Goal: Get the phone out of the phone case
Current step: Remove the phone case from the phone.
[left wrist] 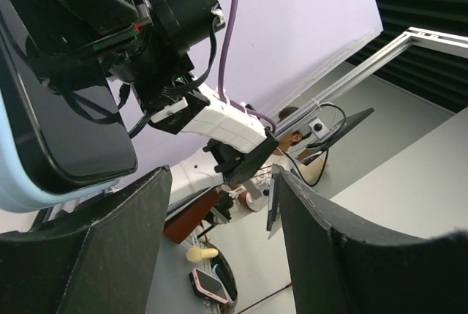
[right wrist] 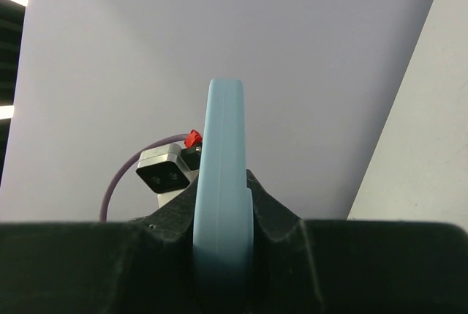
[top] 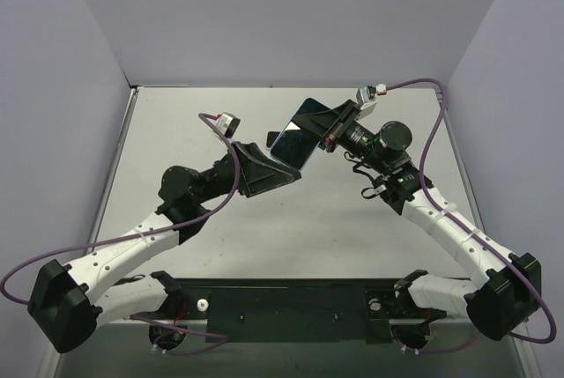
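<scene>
one phone (top: 295,147) seated in a light-blue phone case (right wrist: 223,167), dark screen showing, held in the air toward 12 o'clock from the middle of the worktop (top: 352,237). right hand (top: 324,129) clamped on the case from its 2 o'clock side, edge squeezed between both fingers (right wrist: 285,233). left hand (top: 278,165) at 7 o'clock of the case, fingers spread apart, phone off to one side of the gap.

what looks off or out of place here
Nothing spilled or broken. The only unusual thing: the phone, in its light blue case, is off the table, tilted in mid-air, clamped in the right hand, with the open left hand beside it.
</scene>
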Motion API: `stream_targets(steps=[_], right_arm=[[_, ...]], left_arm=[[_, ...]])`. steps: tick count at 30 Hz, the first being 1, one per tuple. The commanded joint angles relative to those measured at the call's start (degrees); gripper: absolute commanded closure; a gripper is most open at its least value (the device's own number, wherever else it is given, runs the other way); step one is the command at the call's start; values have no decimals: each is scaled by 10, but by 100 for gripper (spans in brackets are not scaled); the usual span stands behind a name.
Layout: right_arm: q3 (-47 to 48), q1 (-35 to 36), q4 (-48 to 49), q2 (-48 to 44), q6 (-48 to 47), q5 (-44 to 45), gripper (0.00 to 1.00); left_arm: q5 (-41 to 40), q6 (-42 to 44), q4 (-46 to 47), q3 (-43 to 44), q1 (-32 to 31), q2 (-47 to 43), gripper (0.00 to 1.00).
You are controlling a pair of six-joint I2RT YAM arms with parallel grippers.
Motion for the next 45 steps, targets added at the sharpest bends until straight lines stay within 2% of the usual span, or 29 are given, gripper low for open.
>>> stream_targets(steps=[1,6,15,21,26,33,39,42,45], right_arm=[[8,4,52,-29,-1,11,100],[10,6,57,-29,1,8,100],[12,16,52,-30,-5,15,100],[22,31,44,-30,-15,18,100],[21,39,44,-36,-15,16,100],[6,41,118,-30,37,10,100],[4,42,185,-11,80,-9,100],[4,44,161,-12,57,-24,100],[10,45,119,-17,17,-49,100]], left_arm=[[-4,65,-64,28,-4,-25,30],[-25,144,-183,54,-5,-40,30],[-44,125,-139,56,-4,-18,30],[-107,135,-224,56,-2,-28,29],[-161,115,-234,39,8,-40,29],[-181,114,-269,52,19,-32,30],[-196,76,-249,38,31,-29,31],[-204,55,-211,21,35,-32,35],[-213,60,-225,29,42,-36,38]])
